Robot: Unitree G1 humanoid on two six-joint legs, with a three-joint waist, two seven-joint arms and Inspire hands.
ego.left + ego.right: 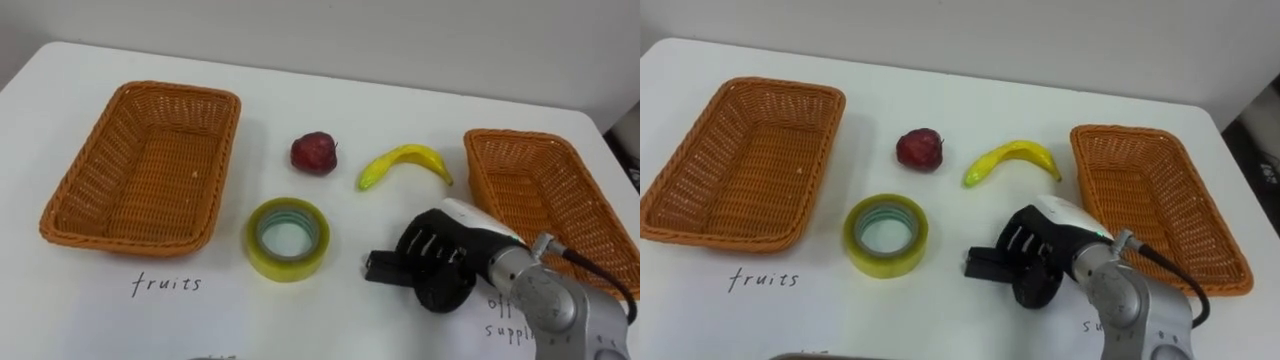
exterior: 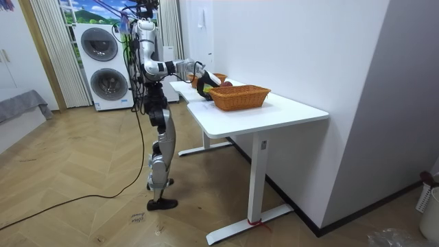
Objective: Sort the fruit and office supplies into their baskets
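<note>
Apple (image 1: 314,152) & banana (image 1: 405,163) on table (image 1: 330,85) beyond tape roll (image 1: 288,238), btw L basket (image 1: 180,90) & R basket (image 1: 510,135). My R hand (image 1: 440,262) sits just right of tape roll; half open; closing or not, can't tell.

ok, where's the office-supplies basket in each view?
Left eye view: office-supplies basket at the table's right end.
Right eye view: same basket, right of the banana.
Room view: the nearer basket on the table.
Shared landmark: the right hand, close beside this basket.

White desk (image 2: 288,108) against a white wall (image 2: 288,48), herringbone wood floor (image 2: 82,171), 2 stacked washing machines (image 2: 103,68) beside pale curtains (image 2: 44,48).
</note>
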